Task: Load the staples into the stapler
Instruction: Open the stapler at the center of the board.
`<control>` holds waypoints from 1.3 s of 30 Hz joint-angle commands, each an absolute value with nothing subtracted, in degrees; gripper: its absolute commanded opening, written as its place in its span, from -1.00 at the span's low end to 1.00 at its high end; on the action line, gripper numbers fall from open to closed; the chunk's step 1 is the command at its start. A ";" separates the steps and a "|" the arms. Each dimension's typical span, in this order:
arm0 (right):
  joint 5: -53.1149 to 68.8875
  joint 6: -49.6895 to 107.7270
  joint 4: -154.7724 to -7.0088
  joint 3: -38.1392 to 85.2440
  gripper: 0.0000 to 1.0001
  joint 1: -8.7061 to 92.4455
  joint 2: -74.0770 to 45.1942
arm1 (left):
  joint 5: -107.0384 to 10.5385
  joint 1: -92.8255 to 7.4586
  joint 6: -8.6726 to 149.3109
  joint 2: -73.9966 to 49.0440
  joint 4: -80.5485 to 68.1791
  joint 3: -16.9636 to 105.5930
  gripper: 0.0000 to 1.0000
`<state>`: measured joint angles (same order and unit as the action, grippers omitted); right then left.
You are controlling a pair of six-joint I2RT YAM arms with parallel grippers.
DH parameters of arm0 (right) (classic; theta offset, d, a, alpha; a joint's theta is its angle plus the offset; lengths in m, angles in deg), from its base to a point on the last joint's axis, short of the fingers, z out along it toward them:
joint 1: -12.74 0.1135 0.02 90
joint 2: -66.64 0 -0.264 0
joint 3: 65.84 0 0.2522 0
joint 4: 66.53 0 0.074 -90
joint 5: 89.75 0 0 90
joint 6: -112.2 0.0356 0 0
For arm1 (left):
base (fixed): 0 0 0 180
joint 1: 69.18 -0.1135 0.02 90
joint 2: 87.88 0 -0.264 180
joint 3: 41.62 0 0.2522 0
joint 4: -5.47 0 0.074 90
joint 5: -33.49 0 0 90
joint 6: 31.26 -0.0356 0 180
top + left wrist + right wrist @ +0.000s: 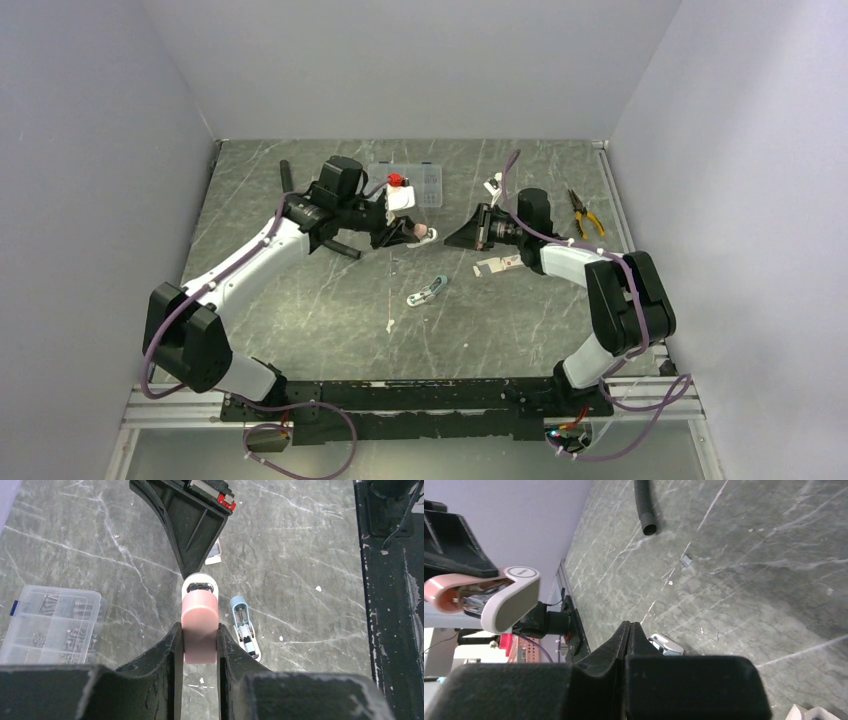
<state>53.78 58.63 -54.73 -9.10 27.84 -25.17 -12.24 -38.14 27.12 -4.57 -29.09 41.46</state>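
Observation:
My left gripper (408, 233) (200, 628) is shut on a small pink and white stapler (425, 235) (199, 615) and holds it above the table. The right wrist view shows this stapler (494, 597) from the side, with its pink top lifted off the white base. My right gripper (452, 240) (629, 626) is just right of it, jaws pressed together with nothing visible between them. A tiny grey staple strip (396, 266) (685, 560) lies on the table below the left gripper. A second, blue stapler (427, 291) (245, 632) (666, 644) lies open nearer the front.
A small white carton (497, 265) (214, 555) lies under the right wrist. A clear organiser box (420, 183) (50, 625) stands at the back. Yellow-handled pliers (585, 212) lie at the back right. A black tube (285, 175) (644, 505) lies at the back left.

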 commanded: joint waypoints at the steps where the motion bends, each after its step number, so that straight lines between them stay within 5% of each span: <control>1: 52.37 56.46 -51.29 -9.58 -1.00 26.96 -23.95 | -5.99 -39.74 29.03 -7.23 -27.63 40.75 -0.95; 6: 55.72 51.45 -54.06 -7.21 -0.92 26.54 -21.69 | -9.57 -39.82 26.18 -7.29 -29.17 40.25 -0.95; 12: 61.16 53.19 -52.91 -4.27 0.16 27.18 -19.05 | -9.37 -39.75 25.81 -6.95 -29.76 40.49 -0.95; 15: 62.55 53.60 -53.65 -2.88 0.38 28.24 -18.72 | -9.19 -39.74 26.17 -6.50 -29.34 40.58 -0.95; 28: 62.58 52.79 -57.08 0.82 0.46 32.56 -20.95 | -9.40 -38.69 26.49 -4.47 -29.88 42.12 -0.95; 39: 61.49 51.02 -59.89 1.80 0.31 33.00 -24.47 | -8.66 -38.43 26.47 -4.87 -30.34 42.44 -0.95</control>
<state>60.93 52.62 -60.20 -0.31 32.93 -23.40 -10.40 -38.77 26.62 -4.25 -30.48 40.28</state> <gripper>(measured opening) 0.669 0.268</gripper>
